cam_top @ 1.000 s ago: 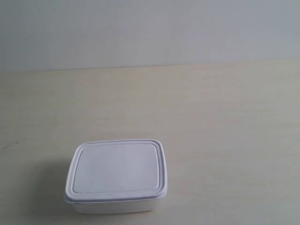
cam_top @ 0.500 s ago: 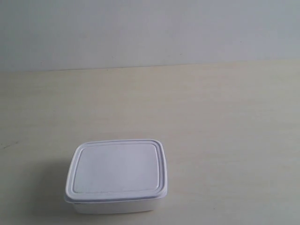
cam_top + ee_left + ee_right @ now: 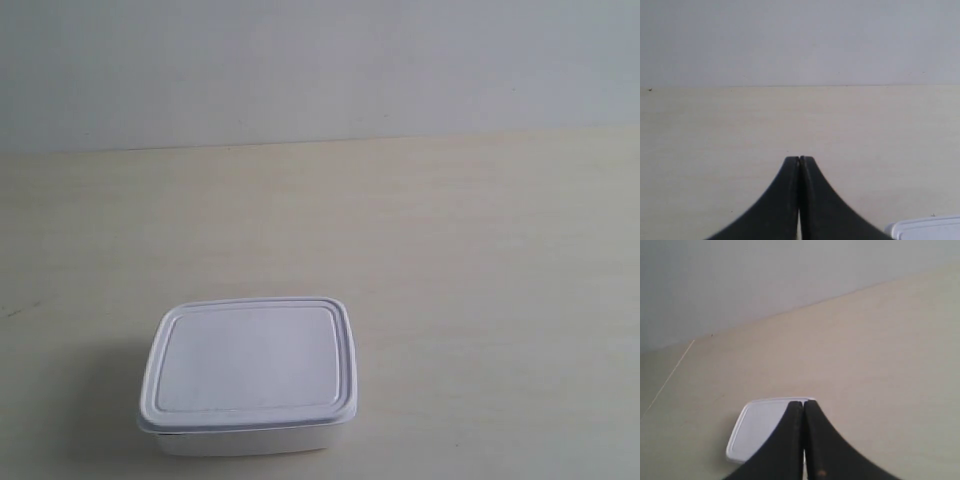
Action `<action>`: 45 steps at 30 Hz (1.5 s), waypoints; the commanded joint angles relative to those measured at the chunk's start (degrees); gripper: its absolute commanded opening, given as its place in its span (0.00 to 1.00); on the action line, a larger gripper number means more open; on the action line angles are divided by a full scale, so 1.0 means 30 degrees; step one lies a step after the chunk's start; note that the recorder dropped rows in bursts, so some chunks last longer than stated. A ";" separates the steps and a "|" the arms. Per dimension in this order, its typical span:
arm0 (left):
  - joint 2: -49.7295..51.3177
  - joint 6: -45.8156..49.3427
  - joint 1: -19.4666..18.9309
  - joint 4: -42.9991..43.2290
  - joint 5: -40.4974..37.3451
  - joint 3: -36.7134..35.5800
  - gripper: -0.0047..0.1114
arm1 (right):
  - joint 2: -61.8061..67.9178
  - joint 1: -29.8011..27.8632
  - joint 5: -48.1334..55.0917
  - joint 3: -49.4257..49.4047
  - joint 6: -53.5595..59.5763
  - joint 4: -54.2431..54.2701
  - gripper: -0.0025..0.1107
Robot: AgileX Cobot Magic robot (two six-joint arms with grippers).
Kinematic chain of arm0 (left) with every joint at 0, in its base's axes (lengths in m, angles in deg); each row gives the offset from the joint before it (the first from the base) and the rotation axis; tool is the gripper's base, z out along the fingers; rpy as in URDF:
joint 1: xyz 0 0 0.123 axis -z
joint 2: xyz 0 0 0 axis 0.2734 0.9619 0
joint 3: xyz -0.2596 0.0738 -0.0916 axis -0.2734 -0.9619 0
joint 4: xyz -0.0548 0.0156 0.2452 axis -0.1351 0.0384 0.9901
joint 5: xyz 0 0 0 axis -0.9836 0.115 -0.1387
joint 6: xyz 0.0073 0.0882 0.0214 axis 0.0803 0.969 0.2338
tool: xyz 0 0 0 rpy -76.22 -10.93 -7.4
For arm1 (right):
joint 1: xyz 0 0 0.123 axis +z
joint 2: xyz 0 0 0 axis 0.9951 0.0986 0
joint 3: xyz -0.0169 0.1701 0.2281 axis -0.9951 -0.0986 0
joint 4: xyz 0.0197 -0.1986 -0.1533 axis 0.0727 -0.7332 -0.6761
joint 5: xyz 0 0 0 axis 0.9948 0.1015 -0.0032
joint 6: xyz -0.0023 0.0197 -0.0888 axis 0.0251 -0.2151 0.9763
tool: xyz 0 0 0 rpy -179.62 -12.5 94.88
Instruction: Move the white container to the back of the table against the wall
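Lidded container [image 3: 250, 372] is sitting toward the front of the counter [image 3: 450, 250], well apart from the wall [image 3: 320, 70]; the move looks not yet begun, since neither arm is showing in the exterior view. Both the left claw [image 3: 799, 160] and the right claw [image 3: 803, 402] are hanging over the counter with fingers pressed together, gripping nothing. By my reading, the next move is calling for a claw to come down at the container's front side, then carry or push it straight back to the wall.

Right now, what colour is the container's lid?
White, plain and unpatterned, like the white container under it. Clearest in the exterior view.
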 commanded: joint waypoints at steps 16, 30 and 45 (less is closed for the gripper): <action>0.0017 -0.0606 -0.0055 -0.2121 -0.0076 0.0155 0.04 | 0.4359 0.5626 0.1251 -0.1109 0.5150 0.1708 0.02; 0.0017 -0.1120 -0.0055 -0.6463 -0.2572 -0.1004 0.04 | 0.9384 0.5681 -0.0940 -0.1158 1.0173 0.3511 0.02; 0.4670 0.1688 0.0049 -0.9996 -1.0995 -0.2685 0.04 | 1.5494 0.5681 -0.2783 -0.1158 1.5431 0.8917 0.02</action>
